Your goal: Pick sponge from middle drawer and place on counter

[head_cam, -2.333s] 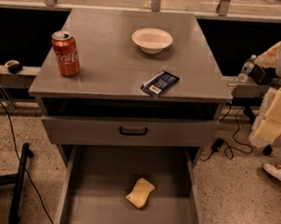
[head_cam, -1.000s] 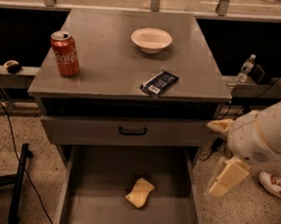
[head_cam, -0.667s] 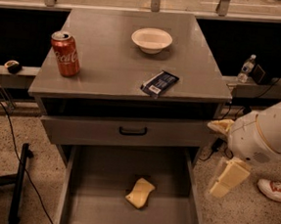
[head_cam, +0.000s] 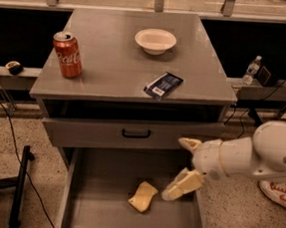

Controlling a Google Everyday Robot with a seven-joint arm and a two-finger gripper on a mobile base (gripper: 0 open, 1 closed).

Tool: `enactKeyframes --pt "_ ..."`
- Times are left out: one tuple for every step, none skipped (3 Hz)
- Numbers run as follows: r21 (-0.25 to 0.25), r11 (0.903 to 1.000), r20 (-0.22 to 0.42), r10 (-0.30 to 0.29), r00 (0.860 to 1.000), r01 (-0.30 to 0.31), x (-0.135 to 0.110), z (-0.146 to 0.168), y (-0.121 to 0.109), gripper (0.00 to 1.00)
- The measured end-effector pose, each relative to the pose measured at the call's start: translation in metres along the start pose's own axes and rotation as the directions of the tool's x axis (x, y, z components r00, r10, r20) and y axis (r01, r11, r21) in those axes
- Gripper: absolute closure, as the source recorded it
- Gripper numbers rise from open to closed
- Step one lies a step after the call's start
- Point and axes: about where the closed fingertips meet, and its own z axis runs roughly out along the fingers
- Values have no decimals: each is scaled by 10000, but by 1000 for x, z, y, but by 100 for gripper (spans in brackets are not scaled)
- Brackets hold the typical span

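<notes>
- Judged step: reaching into the middle drawer (head_cam: 101,192); the tool (head_cam: 176,168) hangs over its right part, fingers spread, pinching nothing
- The sponge (head_cam: 143,196) lies flat on the drawer floor, just beside the tool's lower finger, on its left as seen
- Next move calls for going left and down to straddle the sponge, then closing
- Bare floor surrounds the sponge; the drawer's right wall runs near the arm
- Just behind the tool sits the upper drawer front (head_cam: 136,133)
- Above and beyond it, the bench (head_cam: 107,68) offers room between can (head_cam: 67,54) and packet (head_cam: 163,85)
</notes>
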Motion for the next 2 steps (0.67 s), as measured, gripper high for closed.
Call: enactKeyframes --pt "275 9983 1126 471 9925 -505 25 56 -4 0" --pt "1237 9909 2674 187 9634 -536 44 61 -38 0"
